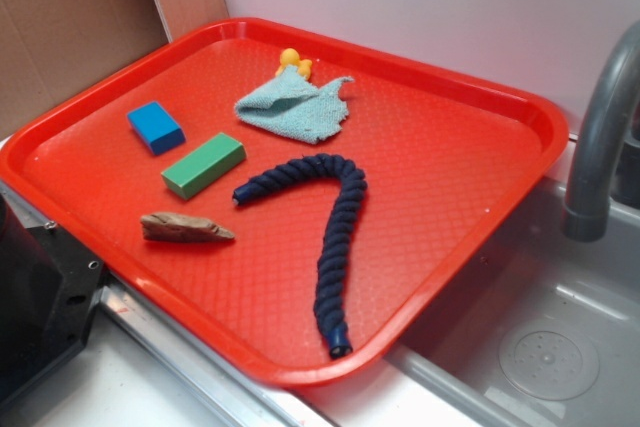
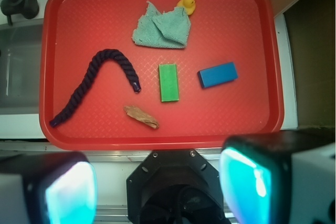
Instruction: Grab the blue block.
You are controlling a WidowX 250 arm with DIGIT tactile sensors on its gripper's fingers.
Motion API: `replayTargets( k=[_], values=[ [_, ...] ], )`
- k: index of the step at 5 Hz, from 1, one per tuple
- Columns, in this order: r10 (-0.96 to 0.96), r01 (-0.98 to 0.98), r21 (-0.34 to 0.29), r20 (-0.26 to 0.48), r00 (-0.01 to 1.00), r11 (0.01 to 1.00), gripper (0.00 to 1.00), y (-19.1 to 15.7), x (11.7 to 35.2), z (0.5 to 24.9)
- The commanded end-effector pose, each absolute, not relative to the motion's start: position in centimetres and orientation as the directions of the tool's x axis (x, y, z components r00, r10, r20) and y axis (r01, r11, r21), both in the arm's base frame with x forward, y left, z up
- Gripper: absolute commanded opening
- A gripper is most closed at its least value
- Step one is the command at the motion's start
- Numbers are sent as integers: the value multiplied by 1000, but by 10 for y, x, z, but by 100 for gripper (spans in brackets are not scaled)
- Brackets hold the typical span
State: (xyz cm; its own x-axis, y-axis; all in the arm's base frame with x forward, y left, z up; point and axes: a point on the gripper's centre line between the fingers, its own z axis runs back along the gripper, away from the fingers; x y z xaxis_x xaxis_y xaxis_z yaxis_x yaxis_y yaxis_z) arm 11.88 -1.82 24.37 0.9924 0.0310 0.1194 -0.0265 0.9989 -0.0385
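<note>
Clearly the gripper hangs wide open, empty, well short of the blue block on the red tray, just right of the green block.

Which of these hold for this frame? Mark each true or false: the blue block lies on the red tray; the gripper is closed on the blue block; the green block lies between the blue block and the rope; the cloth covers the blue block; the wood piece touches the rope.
1. The small bright blue rectangular block lies on the red plastic tray. True.
2. The gripper is closed on it. False: its fingers stand wide apart at the tray's near edge, holding nothing.
3. The longer green rectangular block lies between it and the dark navy braided rope. True.
4. The light teal knitted cloth covers it. False: the cloth lies apart, beside a small yellow duck.
5. The brown wood piece touches the rope. False: a gap separates them.
</note>
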Motion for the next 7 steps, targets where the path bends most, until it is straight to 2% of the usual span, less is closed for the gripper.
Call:
replayTargets(
  k=[1, 2, 3, 4, 5, 6, 7],
  values=[
    [31, -27, -38, 119, 992, 999, 100, -18, 119, 244],
    [263, -269, 78, 73, 962, 960, 100, 32, 150, 194],
    [496, -498, 35, 42, 867, 867, 100, 55, 174, 144],
    [696, -690, -90, 101, 711, 718, 100, 62, 188, 129],
    [850, -827, -201, 158, 503, 526, 100, 67, 196, 113],
    [921, -905, -177, 135, 367, 386, 100, 65, 196, 96],
    [926, -920, -127, 119, 358, 372, 100, 76, 199, 77]
  ],
)
